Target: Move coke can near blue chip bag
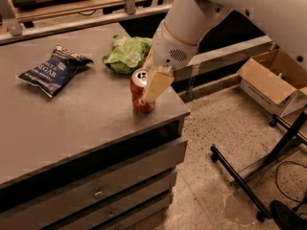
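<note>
The coke can [137, 91], red with a silver top, stands upright near the front right corner of the grey table [72, 123]. My gripper [144, 98] reaches down from the upper right and is closing around the can, with one cream finger [156, 84] lying across its right side; the other finger is hidden behind it. The blue chip bag [50, 71], navy with white lettering, lies flat at the table's left, well apart from the can.
A light green chip bag [127, 54] lies just behind the can. The table has drawers [96, 193] below its front edge. A cardboard box [271, 80] and a black stand's legs [249, 176] are on the floor to the right.
</note>
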Controlling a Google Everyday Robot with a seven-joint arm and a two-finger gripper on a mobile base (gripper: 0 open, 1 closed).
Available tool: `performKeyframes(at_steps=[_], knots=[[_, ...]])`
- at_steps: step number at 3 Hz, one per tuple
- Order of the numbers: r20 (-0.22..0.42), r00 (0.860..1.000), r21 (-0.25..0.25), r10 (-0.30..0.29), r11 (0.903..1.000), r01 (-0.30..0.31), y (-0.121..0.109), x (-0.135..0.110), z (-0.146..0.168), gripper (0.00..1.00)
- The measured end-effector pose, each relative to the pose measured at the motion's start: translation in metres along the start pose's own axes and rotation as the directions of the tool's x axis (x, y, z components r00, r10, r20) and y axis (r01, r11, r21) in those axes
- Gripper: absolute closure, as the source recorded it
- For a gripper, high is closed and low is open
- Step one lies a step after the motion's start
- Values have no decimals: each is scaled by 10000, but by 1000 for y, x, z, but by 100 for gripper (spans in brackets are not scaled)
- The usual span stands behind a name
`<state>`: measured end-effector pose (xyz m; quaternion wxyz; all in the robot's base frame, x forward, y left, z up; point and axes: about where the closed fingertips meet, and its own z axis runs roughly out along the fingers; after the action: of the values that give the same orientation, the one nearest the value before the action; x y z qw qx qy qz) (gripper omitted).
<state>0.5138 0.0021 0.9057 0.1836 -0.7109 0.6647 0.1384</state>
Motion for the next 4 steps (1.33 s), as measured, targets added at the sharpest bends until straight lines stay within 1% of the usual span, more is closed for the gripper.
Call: performKeyframes(at_steps=[1,2,3,4], knots=[[2,10000,-1,-23,10000,23,0,-1,1,85],[3,10000,-3,-45,10000,45,0,-2,1,100],[20,10000,4,-33,10000,33,1,-3,1,100],[506,9980,190,382,9991,-392,-14,-11,-4,100]])
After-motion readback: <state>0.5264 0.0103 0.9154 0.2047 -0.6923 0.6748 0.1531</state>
